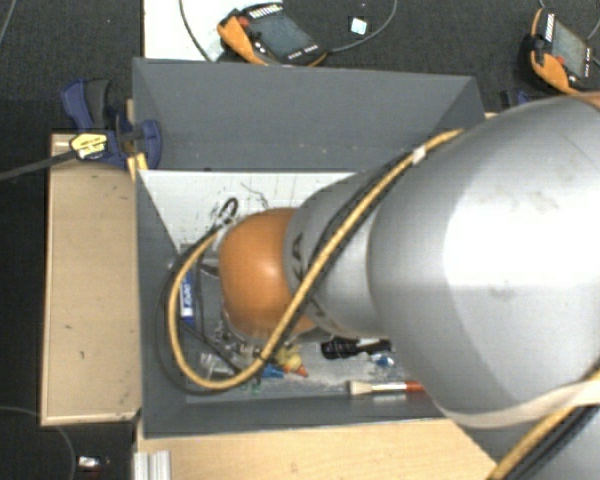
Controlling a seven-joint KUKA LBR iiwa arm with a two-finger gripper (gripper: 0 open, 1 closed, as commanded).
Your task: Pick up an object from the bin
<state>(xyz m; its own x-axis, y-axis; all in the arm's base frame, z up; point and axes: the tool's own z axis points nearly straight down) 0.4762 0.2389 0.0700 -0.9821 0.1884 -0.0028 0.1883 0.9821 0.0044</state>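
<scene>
Part of my gripper (223,342) shows as grey metal under the orange cover, low over the bin's front left area. Just beside it on the floor lie small blue and orange pieces (283,370). A blue item with white markings (187,299) lies to its left, near the bin's left wall. To its right is a black marker-like stick (355,347). Further front lies a thin pale stick with an orange-red end (384,389).
The arm, its orange cover and a yellow cable hide most of the bin's middle and right. A small black wire clip (227,208) lies at the back left of the floor.
</scene>
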